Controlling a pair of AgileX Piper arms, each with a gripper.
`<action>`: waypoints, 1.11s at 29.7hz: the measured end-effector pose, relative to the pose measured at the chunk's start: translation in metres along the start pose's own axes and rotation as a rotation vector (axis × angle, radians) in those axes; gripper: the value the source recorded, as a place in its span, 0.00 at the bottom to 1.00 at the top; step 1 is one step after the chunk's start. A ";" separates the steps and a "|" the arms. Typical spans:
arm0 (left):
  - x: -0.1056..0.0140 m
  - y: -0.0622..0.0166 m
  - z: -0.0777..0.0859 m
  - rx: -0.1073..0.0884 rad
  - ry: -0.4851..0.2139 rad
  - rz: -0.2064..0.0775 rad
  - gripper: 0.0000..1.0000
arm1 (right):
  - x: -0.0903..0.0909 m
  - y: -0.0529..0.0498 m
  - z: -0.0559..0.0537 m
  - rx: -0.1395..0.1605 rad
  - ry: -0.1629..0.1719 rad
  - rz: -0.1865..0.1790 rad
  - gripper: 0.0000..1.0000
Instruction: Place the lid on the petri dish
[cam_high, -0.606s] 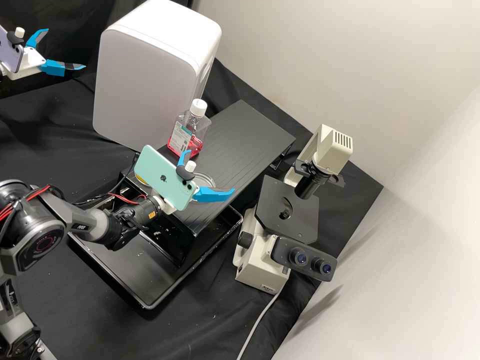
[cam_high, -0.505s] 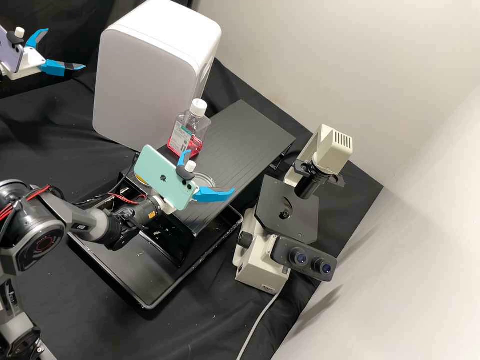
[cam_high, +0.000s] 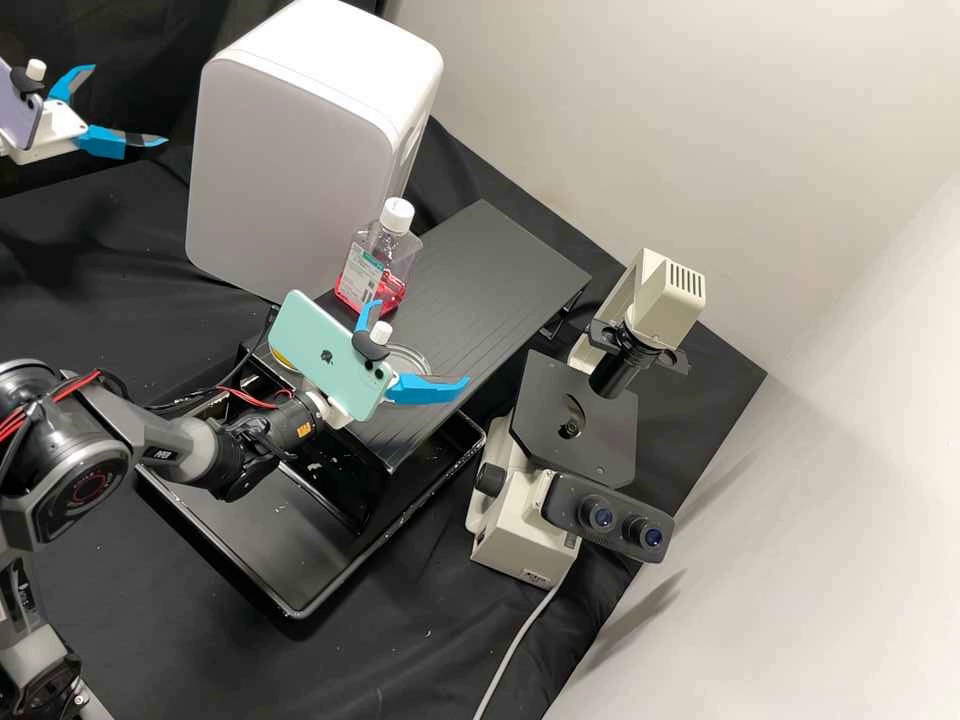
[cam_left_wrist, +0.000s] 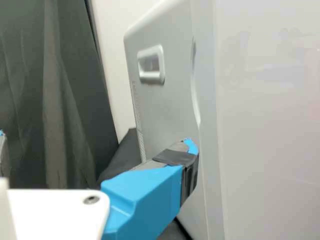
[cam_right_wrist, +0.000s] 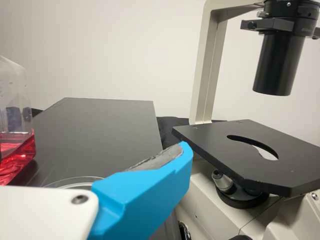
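Here the petri dish (cam_high: 408, 358) sits on a raised black platform (cam_high: 490, 280), near the platform's front corner; it is a shallow round dish of clear plastic. Whether a lid already lies on it cannot be told. In the right wrist view its clear rim (cam_right_wrist: 70, 181) shows just beyond a blue finger (cam_right_wrist: 145, 195).

The right gripper (cam_high: 424, 342) hangs over the dish with its fingers spread wide, one on each side of the dish as seen from the high view, and they grip nothing. Whether they touch the dish cannot be told.

Just behind the dish on the same platform stands a clear flask (cam_high: 375, 265) with a white cap and red liquid in it. Behind the flask is a large white box (cam_high: 310, 140) with rounded corners. The platform stands over a black tray (cam_high: 270, 560), and a microscope (cam_high: 590, 420) stands beside it on the black cloth.

The left gripper (cam_high: 130, 105) is well apart from all this, up beside the white box, fingers wide apart and holding nothing.
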 end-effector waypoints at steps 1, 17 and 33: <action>-0.002 -0.0015 -0.001 0.000 0.005 -0.007 1.00 | 0.000 0.000 0.000 0.000 0.000 0.000 1.00; -0.049 -0.0310 -0.042 -0.024 0.124 -0.098 1.00 | 0.000 0.000 0.000 0.000 0.000 0.000 1.00; -0.071 -0.0165 0.016 -0.030 -0.224 -0.003 1.00 | 0.000 0.000 0.000 0.000 0.000 0.000 1.00</action>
